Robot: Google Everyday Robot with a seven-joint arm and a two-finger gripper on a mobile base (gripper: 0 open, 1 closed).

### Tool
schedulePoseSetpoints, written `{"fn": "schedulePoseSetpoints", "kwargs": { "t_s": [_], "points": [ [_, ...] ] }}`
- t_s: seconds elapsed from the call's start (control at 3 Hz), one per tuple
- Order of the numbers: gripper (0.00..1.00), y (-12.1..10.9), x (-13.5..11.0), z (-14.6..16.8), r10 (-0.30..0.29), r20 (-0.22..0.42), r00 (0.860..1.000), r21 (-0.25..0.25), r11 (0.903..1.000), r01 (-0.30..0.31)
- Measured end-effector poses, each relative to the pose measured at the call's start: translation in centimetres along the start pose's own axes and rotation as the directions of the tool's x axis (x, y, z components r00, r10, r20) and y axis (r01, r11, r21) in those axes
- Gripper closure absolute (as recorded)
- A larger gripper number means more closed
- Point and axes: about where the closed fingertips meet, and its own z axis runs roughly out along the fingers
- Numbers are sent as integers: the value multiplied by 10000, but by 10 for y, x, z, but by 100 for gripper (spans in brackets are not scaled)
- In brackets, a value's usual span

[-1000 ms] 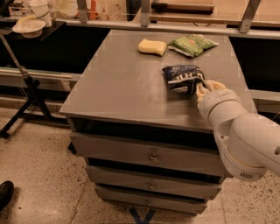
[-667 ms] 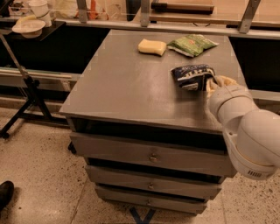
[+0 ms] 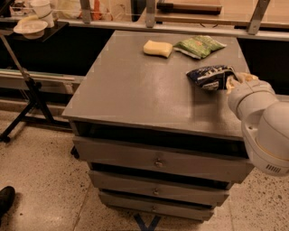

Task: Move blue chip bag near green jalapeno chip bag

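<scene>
Navy bag [image 3: 208,76] in cream gripper [image 3: 231,82], green bag [image 3: 199,46]

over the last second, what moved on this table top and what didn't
The gripper, shut on the right end of the blue chip bag, has carried it to the right and slightly toward the back of the table, closer to the green jalapeno chip bag. It was holding the bag throughout. The green bag and the yellow sponge stayed where they were.

A yellow sponge [image 3: 157,48] lies far back on a grey three-drawer cabinet [image 3: 131,90]. Far left, a plate [image 3: 30,28] and cup [image 3: 41,8] sit on a black stand [image 3: 27,77]. The gripper [image 3: 231,81] clamps the blue chip bag [image 3: 208,76] near the cabinet's right edge.
</scene>
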Motion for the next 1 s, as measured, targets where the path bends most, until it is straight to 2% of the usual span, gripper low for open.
{"fn": "schedulePoseSetpoints", "kwargs": {
  "t_s": [0.67, 1.0],
  "points": [
    [100, -3, -10, 49, -65, -11, 10000, -530, 9986, 64],
    [100, -17, -9, 64, -198, -225, 9996, -412, 9990, 188]
  ]
}}
